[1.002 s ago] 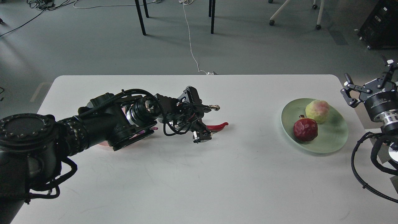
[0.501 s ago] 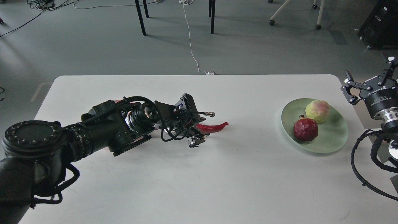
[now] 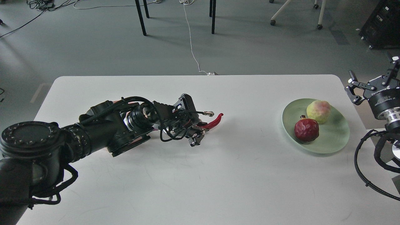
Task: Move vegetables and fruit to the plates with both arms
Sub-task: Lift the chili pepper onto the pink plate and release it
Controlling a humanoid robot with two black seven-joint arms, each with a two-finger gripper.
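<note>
On table centre-left: left gripper [image 3: 200,129], fingers apparently clamped on red chili pepper [image 3: 214,121], tip lifted; grip near one end, so it may pivot loose; right gripper [image 3: 373,84] spread, idle.

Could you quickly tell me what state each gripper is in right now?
Left gripper: closed on the red chili pepper, its tip tilted upward.
Right gripper: open, holding nothing, beside the green plate.

Two fruits [image 3: 306,129] on right plate [image 3: 334,140]
</note>
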